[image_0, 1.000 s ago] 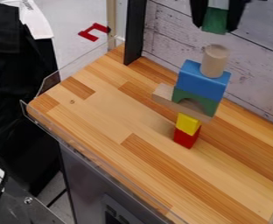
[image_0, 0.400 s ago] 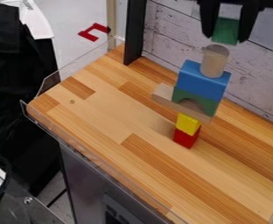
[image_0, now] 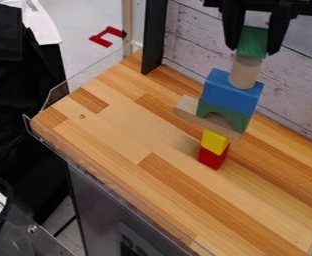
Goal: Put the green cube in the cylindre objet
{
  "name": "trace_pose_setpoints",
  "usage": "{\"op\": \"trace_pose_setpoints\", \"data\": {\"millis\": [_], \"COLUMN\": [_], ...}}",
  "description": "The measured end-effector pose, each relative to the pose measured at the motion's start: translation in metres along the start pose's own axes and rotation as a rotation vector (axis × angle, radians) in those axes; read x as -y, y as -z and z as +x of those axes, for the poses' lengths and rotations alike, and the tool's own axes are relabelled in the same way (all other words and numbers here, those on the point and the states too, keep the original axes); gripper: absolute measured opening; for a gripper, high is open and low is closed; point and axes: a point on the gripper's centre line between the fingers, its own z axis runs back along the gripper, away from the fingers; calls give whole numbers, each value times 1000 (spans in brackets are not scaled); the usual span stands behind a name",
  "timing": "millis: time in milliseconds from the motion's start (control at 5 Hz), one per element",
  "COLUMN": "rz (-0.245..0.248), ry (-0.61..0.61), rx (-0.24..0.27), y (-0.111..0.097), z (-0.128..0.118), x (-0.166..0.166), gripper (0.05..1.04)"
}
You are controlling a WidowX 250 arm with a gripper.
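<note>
Behind the fingers (image_0: 277, 37), a whitish plank wall (image_0: 192, 30) is standing. Below them, a striped wooden table (image_0: 118, 127) is spreading out. Far to their left, a light grey floor (image_0: 78, 22) is showing.

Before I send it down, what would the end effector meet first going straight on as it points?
Likely the wooden cylinder: the green cube in the end effector looks right above it, though depth is unclear; they may already touch.

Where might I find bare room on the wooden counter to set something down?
The wooden counter is bare between the multicoloured block tower and the transparent plastic rim, and camera-side of the red block. Crowded: the tower's top, at the black pincer.
</note>
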Motion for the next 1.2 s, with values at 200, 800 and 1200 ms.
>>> {"op": "trace_pose_setpoints", "data": {"millis": [200,800,1200], "rz": [0,16,13], "ry": [-4,-5,-52], "rx": [-3,-47,-43], "y": [0,7,7], "z": [0,-1,1], "x": [-1,0,-3], "gripper": [553,923,1000]}}
